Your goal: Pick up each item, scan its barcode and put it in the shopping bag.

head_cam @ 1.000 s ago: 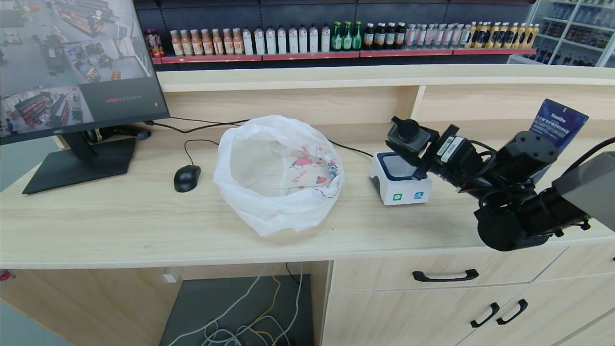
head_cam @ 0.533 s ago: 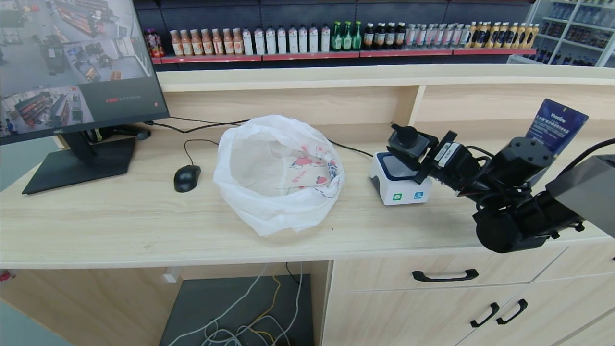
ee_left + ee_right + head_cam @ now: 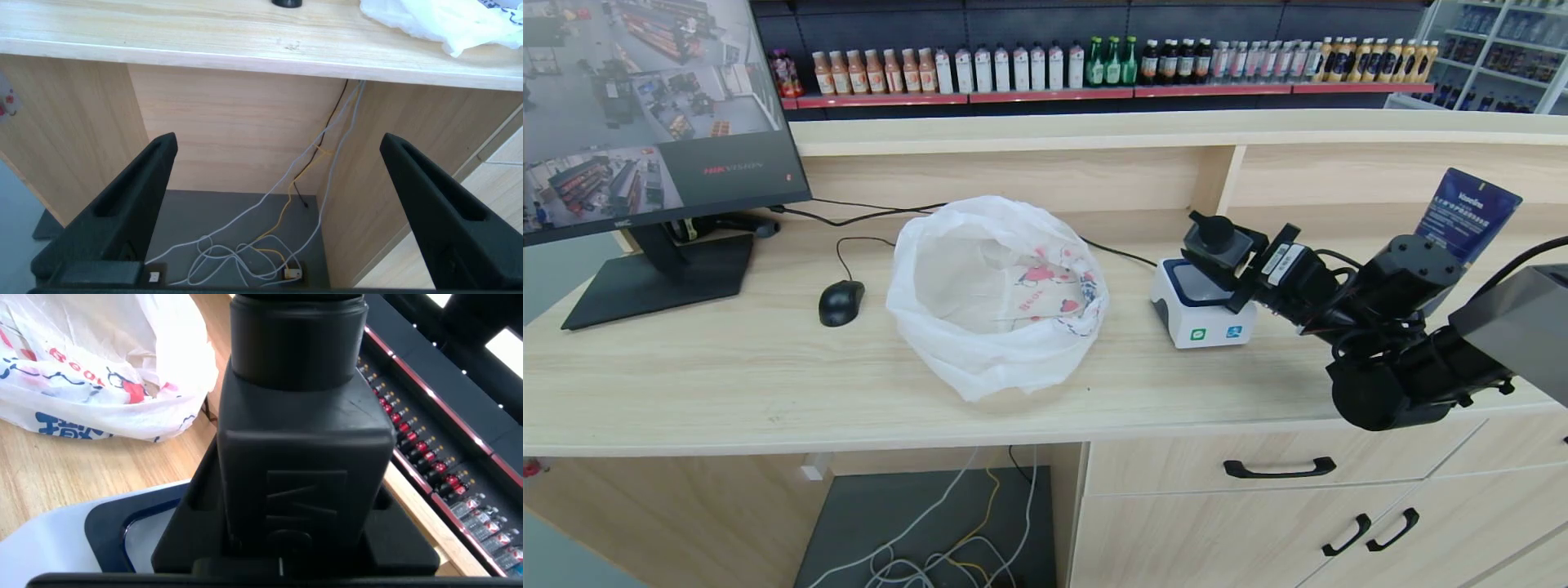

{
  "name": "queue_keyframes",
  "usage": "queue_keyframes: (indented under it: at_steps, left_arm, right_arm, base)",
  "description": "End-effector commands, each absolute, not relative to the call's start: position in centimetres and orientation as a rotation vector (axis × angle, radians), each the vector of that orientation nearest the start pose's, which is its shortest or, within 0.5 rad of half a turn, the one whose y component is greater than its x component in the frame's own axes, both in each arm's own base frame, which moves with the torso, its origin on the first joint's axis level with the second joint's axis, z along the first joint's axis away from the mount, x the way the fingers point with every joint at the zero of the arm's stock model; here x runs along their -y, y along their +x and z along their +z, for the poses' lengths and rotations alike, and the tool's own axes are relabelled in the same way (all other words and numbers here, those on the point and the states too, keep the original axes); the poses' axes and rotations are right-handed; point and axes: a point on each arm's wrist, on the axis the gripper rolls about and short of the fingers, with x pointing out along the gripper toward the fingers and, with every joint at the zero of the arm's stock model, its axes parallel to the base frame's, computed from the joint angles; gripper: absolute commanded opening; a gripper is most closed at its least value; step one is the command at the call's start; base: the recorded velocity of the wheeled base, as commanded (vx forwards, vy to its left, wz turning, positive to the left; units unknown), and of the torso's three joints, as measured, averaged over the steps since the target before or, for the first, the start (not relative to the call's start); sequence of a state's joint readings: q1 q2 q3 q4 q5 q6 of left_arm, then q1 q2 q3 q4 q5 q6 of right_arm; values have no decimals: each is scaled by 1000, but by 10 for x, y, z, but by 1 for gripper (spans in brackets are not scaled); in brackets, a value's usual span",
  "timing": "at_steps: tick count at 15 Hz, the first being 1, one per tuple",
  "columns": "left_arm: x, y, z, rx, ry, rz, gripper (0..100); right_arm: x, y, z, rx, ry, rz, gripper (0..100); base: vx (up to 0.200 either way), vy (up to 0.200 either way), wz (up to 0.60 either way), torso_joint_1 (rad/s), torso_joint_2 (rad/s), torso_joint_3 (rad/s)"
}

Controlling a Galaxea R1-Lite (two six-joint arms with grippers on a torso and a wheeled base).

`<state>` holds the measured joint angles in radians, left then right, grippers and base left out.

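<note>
Over the last second the right arm has lowered slightly, bringing the black bottle (image 3: 1214,233) closer to the scanner (image 3: 1202,317); in the last half second it barely shifts.

The right gripper (image 3: 1235,255) is clamped on the bottle's body and holds it just above the scanner's blue-framed window, not touching it. The bottle is dark, with a square body and a round cap. In the right wrist view the bottle (image 3: 302,457) hangs over the scanner (image 3: 114,531), with the shopping bag (image 3: 82,367) beyond it.

The bag (image 3: 980,359) is white, thin and crumpled. It sits open-mouthed on the wooden counter (image 3: 727,367), near the scanner on its left. A computer mouse (image 3: 840,302) and a monitor (image 3: 645,106) lie further left.

The left gripper (image 3: 278,204) hangs below the counter edge with its fingers spread wide apart, holding nothing.

The bottle looks rigid, smooth and fairly light. Its flat sides below the cap seem the best place to grip, though the slick surface could slip if tilted. The bag is soft and may collapse or shift when the bottle goes in.
</note>
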<state>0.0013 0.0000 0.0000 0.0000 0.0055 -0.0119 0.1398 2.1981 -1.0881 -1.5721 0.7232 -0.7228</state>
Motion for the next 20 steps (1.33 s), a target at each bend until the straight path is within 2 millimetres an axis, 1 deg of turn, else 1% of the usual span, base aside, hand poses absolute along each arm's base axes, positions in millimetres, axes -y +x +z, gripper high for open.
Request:
queue_keyframes:
  at_steps: [1, 9, 13, 16, 19, 20]
  left_arm:
    - [0, -23, 76, 2, -12, 8, 100]
    - [0, -23, 76, 2, -12, 8, 100]
    - [0, -23, 75, 0, -12, 8, 100]
    - [0, -23, 75, 0, -12, 8, 100]
    - [0, -23, 75, 0, -12, 8, 100]
    - [0, -23, 75, 0, -12, 8, 100]
  right_arm:
    - [-72, 402, 163, 747, -802, 651, 0]
    - [-73, 401, 166, 753, -797, 647, 0]
    - [-74, 395, 177, 775, -795, 644, 0]
    - [-73, 384, 191, 790, -781, 632, 0]
    - [-71, 368, 195, 772, -776, 635, 0]
    - [-75, 358, 197, 763, -763, 641, 0]
  base:
    - [0, 0, 0, 0, 0, 0]
    - [0, 0, 0, 0, 0, 0]
    - [0, 0, 0, 0, 0, 0]
    - [0, 0, 0, 0, 0, 0]
    - [0, 0, 0, 0, 0, 0]
    - [0, 0, 0, 0, 0, 0]
